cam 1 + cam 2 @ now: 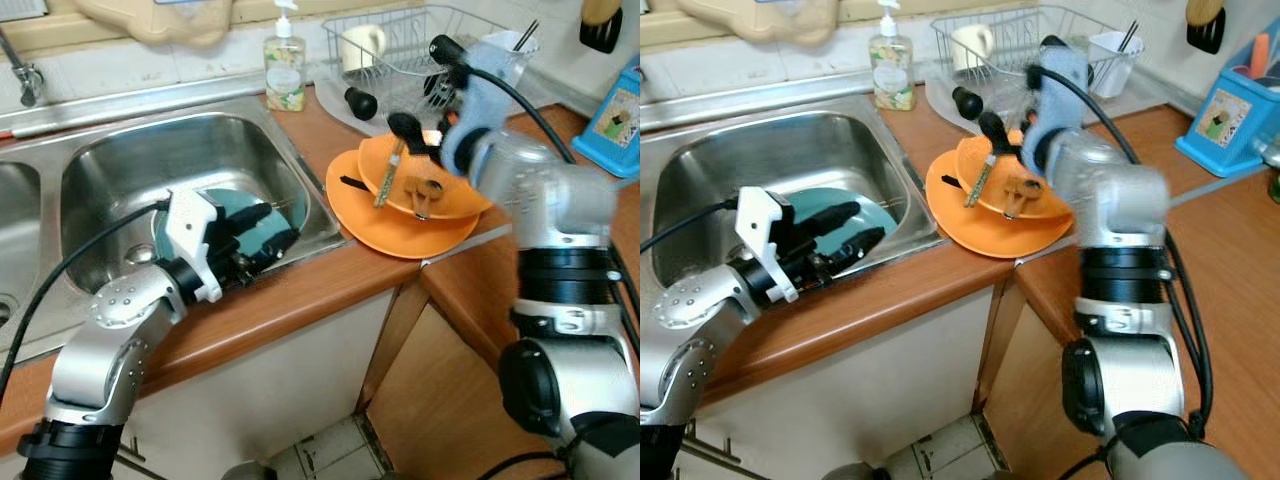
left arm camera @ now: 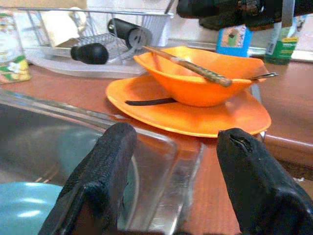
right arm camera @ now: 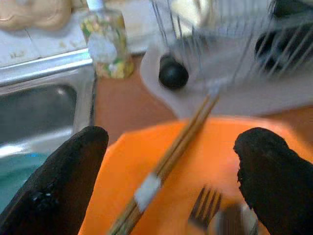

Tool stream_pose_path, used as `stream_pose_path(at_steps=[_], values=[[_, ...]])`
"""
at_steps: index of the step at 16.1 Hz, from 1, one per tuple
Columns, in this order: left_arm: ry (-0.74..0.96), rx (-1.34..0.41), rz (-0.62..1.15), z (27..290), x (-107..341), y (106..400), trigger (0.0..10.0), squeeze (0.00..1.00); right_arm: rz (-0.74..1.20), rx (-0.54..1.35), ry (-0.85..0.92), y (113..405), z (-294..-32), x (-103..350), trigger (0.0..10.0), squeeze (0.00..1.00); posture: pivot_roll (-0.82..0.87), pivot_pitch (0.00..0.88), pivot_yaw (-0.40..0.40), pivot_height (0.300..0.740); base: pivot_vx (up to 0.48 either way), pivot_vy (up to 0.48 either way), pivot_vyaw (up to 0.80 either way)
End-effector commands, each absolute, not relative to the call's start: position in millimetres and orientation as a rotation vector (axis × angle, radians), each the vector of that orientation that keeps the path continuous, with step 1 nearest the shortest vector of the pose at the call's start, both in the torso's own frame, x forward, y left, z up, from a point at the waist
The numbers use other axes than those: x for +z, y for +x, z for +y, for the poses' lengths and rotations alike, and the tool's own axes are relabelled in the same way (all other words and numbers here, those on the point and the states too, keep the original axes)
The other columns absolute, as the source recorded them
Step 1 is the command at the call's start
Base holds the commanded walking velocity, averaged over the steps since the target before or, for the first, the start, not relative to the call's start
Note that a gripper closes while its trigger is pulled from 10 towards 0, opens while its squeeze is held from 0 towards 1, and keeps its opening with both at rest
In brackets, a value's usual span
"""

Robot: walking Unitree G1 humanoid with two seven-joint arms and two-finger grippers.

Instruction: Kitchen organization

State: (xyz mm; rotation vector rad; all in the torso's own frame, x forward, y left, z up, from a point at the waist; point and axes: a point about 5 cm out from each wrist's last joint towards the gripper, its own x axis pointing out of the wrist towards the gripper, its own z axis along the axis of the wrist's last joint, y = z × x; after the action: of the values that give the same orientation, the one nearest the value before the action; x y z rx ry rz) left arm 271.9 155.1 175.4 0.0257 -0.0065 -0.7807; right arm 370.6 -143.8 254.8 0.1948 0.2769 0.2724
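Right gripper (image 3: pixel 171 181) hovered wide over chopsticks (image 3: pixel 168 164) in bowl (image 1: pixel 425 180); left gripper (image 1: pixel 262 232) wide at sink (image 1: pixel 120 150); best pinched mid-length

A home kitchen: a steel sink (image 1: pixel 170 160) at left, soap bottle (image 1: pixel 285 68) and dish rack (image 1: pixel 420 45) along the top, orange dishes (image 1: pixel 400 215) mid-frame on a wooden counter (image 1: pixel 300 300).

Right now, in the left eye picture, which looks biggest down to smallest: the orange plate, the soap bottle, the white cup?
1. orange plate
2. soap bottle
3. white cup, though it stands farther back, so unsure.
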Motion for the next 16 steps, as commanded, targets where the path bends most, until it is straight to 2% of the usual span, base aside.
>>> stream_pose_path(at_steps=[1,2,3,4,5,16], values=[[0.040,-0.801,-0.007,152,178,269,10.0,0.00,0.317,0.286,0.257,368,-146,252,10.0,0.00,-0.08,0.000,0.033,0.740,0.000,0.000,0.00],[0.041,-0.808,-0.005,151,177,269,10.0,0.00,0.364,0.309,0.323,366,-145,246,9.8,0.00,-0.09,0.000,0.033,0.740,0.000,0.000,0.00],[0.041,-0.811,-0.005,150,177,269,10.0,0.00,0.412,0.337,0.394,365,-142,238,4.0,0.00,-0.09,0.000,0.033,0.740,0.000,0.000,0.00],[0.040,-0.813,-0.004,149,177,269,10.0,0.00,0.434,0.340,0.429,364,-141,234,0.7,0.00,-0.09,0.000,0.031,0.740,0.000,0.000,0.00],[0.040,-0.814,-0.004,148,177,269,10.0,0.00,0.444,0.336,0.443,364,-141,231,0.0,0.00,-0.09,0.000,0.031,0.740,0.000,0.000,0.00],[0.034,-0.826,0.000,145,175,267,10.0,0.00,0.488,0.313,0.532,367,-137,212,0.0,0.00,-0.08,0.000,0.024,0.740,0.000,0.000,0.00]])
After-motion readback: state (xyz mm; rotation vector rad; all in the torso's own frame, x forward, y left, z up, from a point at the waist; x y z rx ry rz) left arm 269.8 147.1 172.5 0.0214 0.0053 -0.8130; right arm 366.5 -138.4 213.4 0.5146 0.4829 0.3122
